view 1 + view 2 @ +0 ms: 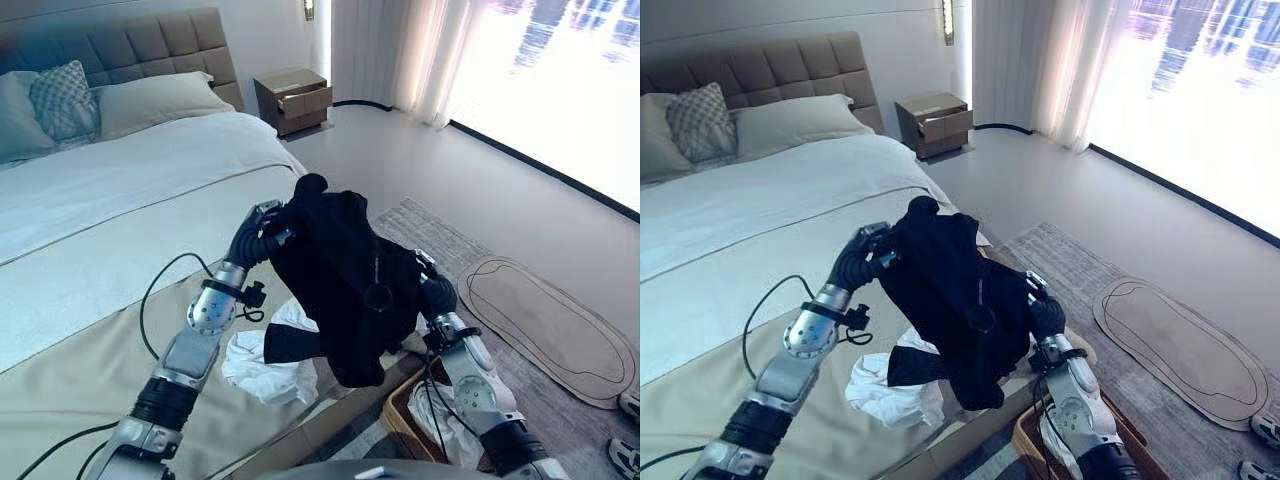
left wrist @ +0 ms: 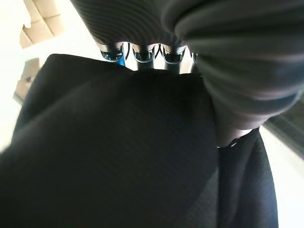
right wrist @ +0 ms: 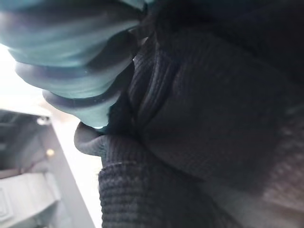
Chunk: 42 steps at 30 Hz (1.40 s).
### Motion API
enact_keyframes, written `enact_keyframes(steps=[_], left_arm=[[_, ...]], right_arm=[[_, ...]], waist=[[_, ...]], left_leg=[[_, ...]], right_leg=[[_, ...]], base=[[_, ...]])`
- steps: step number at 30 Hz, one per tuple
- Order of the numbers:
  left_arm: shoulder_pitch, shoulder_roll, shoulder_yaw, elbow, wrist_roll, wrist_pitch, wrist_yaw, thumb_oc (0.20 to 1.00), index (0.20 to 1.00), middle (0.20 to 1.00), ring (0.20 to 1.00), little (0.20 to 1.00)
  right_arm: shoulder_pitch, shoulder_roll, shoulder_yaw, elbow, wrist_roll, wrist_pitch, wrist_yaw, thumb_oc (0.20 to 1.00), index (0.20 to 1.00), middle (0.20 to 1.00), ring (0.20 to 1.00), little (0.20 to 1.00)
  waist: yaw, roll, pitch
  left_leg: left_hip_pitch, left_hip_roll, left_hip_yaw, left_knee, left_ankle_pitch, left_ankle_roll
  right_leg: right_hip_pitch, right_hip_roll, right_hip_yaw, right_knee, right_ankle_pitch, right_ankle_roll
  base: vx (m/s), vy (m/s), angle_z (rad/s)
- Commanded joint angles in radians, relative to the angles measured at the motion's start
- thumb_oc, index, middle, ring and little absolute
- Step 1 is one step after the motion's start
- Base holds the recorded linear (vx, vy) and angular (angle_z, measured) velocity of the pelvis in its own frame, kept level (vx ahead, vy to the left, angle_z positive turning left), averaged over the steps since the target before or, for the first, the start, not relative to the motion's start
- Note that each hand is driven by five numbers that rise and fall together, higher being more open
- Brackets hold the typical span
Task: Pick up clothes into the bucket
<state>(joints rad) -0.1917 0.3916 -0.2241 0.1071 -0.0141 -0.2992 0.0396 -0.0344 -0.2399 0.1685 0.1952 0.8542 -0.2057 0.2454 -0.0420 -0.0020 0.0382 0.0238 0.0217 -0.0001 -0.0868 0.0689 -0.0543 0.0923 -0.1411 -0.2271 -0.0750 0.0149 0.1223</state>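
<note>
A black knitted garment (image 1: 345,280) hangs in the air above the bed's near edge, stretched between my two hands. My left hand (image 1: 262,228) grips its upper corner, a bunch of the cloth sticking up past the fingers (image 2: 142,53). Lower on the right, my right hand (image 1: 435,290) pinches the other side, its dark fingertip (image 3: 88,138) pressed into the knit. A woven basket (image 1: 398,415) stands on the floor below my right arm, with white clothing (image 1: 452,432) in it. A crumpled white cloth (image 1: 262,368) lies on the bed under the black garment.
The bed (image 1: 100,200) with its beige cover fills the left side, pillows (image 1: 150,100) at its head. A wooden nightstand (image 1: 293,98) stands at the far wall. On the floor to the right lie a grey carpet and an oval mat (image 1: 550,320), with shoes (image 1: 628,402) at the edge.
</note>
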Motion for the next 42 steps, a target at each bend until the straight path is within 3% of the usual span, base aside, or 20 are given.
enact_keyframes(steps=[1, 3, 4, 5, 19, 26, 42], left_arm=[[-0.032, 0.04, 0.067, 0.074, -0.023, -0.042, 0.044, 0.2, 0.2, 0.2, 0.2, 0.2], [-0.03, 0.03, 0.053, 0.104, -0.014, -0.033, 0.042, 0.2, 0.2, 0.2, 0.2, 0.2], [-0.03, 0.025, 0.041, 0.12, -0.007, -0.028, 0.037, 0.473, 0.473, 0.473, 0.473, 0.473], [-0.031, 0.022, 0.028, 0.132, 0.002, -0.021, 0.033, 1.0, 1.0, 1.0, 1.0, 1.0], [0.003, -0.023, -0.025, 0.223, -0.106, 0.016, -0.031, 1.0, 1.0, 1.0, 1.0, 1.0], [0.112, -0.024, 0.053, 0.209, -0.226, 0.021, -0.053, 1.0, 1.0, 1.0, 1.0, 1.0], [0.29, -0.073, 0.221, 0.079, -0.42, -0.03, -0.064, 1.0, 1.0, 1.0, 1.0, 1.0]], right_arm=[[-0.014, 0.002, -0.165, -0.084, 0.082, -0.126, -0.063, 0.2, 0.2, 0.2, 0.2, 0.2], [-0.014, 0.003, -0.175, -0.089, 0.088, -0.132, -0.07, 0.2, 0.2, 0.2, 0.2, 0.2], [-0.015, 0.006, -0.182, -0.091, 0.097, -0.137, -0.073, 0.2, 0.2, 0.2, 0.2, 0.2], [-0.016, 0.007, -0.188, -0.093, 0.102, -0.143, -0.078, 0.2, 0.2, 0.2, 0.2, 0.2], [-0.063, 0.021, -0.318, -0.137, 0.176, -0.225, -0.173, 0.2, 0.2, 0.2, 0.2, 0.2], [-0.097, -0.026, -0.467, -0.129, 0.156, -0.292, -0.274, 0.2, 0.2, 0.2, 0.2, 0.2], [-0.101, -0.129, -0.651, -0.143, 0.129, -0.369, -0.358, 0.2, 0.2, 0.2, 0.2, 0.2]], waist=[[0.0, -0.047, -0.021], [-0.002, -0.048, -0.019], [-0.005, -0.049, -0.018], [-0.006, -0.049, -0.017], [-0.016, -0.051, -0.017], [-0.014, -0.059, -0.013], [-0.017, -0.062, 0.011]], left_leg=[[0.016, 0.029, 0.034, 0.075, -0.099, 0.008], [0.015, 0.029, 0.034, 0.075, -0.099, 0.008], [0.015, 0.029, 0.035, 0.074, -0.099, 0.009], [0.014, 0.029, 0.035, 0.074, -0.099, 0.01], [0.011, 0.026, 0.042, 0.08, -0.107, 0.017], [0.002, 0.024, 0.044, 0.086, -0.102, 0.021], [-0.017, 0.021, 0.059, 0.095, -0.105, 0.024]], right_leg=[[-0.053, -0.06, -0.005, 0.071, 0.028, 0.044], [-0.055, -0.06, -0.003, 0.073, 0.028, 0.044], [-0.056, -0.06, -0.001, 0.073, 0.028, 0.044], [-0.057, -0.06, 0.0, 0.074, 0.028, 0.045], [-0.066, -0.059, 0.01, 0.077, 0.031, 0.046], [-0.077, -0.06, 0.019, 0.08, 0.04, 0.044], [-0.102, -0.06, 0.035, 0.089, 0.044, 0.045]], base=[[0.0, -0.006, -0.03], [0.0, 0.0, 0.0], [0.0, 0.0, 0.0], [0.0, 0.0, 0.0], [0.0, -0.001, -0.04], [-0.01, -0.003, -0.01], [-0.01, -0.005, -0.04]])
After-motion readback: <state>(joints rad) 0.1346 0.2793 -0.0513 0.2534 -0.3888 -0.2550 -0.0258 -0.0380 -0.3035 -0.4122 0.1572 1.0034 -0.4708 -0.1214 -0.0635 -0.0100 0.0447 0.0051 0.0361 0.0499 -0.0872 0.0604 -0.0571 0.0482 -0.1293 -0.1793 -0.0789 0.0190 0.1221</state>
